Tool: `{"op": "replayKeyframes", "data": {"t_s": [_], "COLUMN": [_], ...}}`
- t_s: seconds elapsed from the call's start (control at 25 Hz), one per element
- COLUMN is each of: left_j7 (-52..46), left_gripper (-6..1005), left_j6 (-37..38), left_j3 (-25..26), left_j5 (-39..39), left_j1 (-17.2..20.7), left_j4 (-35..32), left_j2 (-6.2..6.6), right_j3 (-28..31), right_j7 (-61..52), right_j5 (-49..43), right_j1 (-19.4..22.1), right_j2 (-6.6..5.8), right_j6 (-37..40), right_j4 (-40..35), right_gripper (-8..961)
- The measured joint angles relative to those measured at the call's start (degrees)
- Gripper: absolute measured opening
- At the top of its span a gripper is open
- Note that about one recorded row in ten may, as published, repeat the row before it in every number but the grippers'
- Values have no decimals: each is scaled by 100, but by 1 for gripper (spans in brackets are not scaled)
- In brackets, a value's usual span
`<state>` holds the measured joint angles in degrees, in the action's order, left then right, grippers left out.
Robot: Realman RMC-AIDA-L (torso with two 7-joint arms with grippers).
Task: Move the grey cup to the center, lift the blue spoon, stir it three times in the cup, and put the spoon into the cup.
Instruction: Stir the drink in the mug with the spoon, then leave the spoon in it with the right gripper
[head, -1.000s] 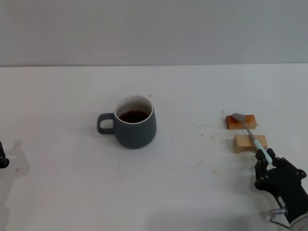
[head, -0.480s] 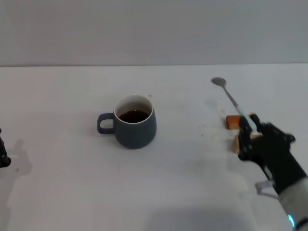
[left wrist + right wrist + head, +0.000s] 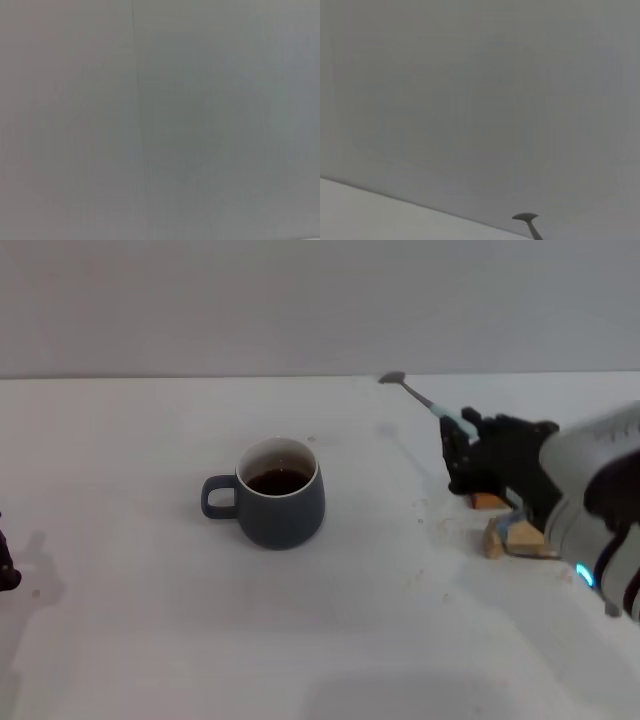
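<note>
The grey cup (image 3: 281,493) stands near the table's middle with dark liquid inside and its handle to the left. My right gripper (image 3: 460,435) is shut on the blue spoon (image 3: 425,400) by its pale blue handle, held in the air to the right of the cup. The spoon's metal bowl points up and to the left, toward the back of the table. In the right wrist view the blue spoon's bowl (image 3: 526,218) and a bit of its stem show against the wall, with the table's edge at the lower left. My left gripper (image 3: 5,570) is parked at the table's left edge.
Two small wooden blocks (image 3: 510,532) lie on the table under my right arm, partly hidden by it. Small crumbs or stains dot the white table (image 3: 150,620) near the blocks. The left wrist view shows only a plain grey surface.
My right gripper has lifted the spoon off the wooden blocks and carried it up and leftward toward the cup. The cup and the left arm have not moved.
</note>
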<state>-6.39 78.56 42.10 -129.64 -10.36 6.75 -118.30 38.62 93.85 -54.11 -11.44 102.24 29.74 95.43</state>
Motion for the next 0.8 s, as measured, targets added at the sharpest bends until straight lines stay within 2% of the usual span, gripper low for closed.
{"op": "replayKeyframes", "data": {"t_s": [0.04,0.08,0.12,0.16,0.2,0.28,0.32,0.36,0.4,0.44,0.48,0.56,0.6,0.72,0.76,0.8], "left_j7": [1,2,2,10,10,31,38,43,43,44,45,46,46,47,48,48], "left_gripper": [-2,-2,-2,-2,-2,-2,-2,-2,-2,-2,-2,-2,-2,-2,-2,-2], "left_j6": [-5,-16,-23,-35,-35,-61,-76,-100,-100,-108,-115,-121,-121,-123,-123,-123], "left_j3": [0,0,0,0,0,0,0,0,0,0,0,0,0,0,0,0], "left_j5": [0,0,0,1,1,0,0,1,1,0,0,0,0,0,0,0], "left_j1": [0,0,-1,-9,-9,-20,-22,-24,-24,-24,-25,-27,-27,-28,-30,-30], "left_j4": [-1,-5,-9,-14,-14,-16,-16,-17,-17,-16,-17,-17,-17,-15,-11,-11], "left_j2": [0,0,0,0,0,0,0,-4,-4,-7,-9,-15,-15,-18,-18,-18], "right_j3": [103,103,148,242,242,358,414,559,559,732,732,957,957,1165,1289,1289], "right_j7": [788,788,1275,2252,2252,3315,3741,4329,4329,4737,4737,5072,5072,5093,5094,5094], "right_j5": [708,708,1154,1948,1948,2544,2675,2657,2657,2460,2460,2185,2185,1981,1755,1755], "right_j1": [-73,-73,-132,-230,-230,-265,-216,-29,-29,200,200,430,430,518,521,521], "right_j2": [-88,-88,-114,-71,-71,136,309,676,676,1017,1017,1322,1322,1457,1581,1581], "right_j6": [76,76,177,383,383,578,623,633,633,579,579,328,328,-19,-63,-63], "right_j4": [333,333,479,690,690,750,725,612,612,491,491,300,300,97,-53,-53], "right_gripper": [160,161,161,161,161,161,161,161,161,161,161,161,161,160,160,160]}}
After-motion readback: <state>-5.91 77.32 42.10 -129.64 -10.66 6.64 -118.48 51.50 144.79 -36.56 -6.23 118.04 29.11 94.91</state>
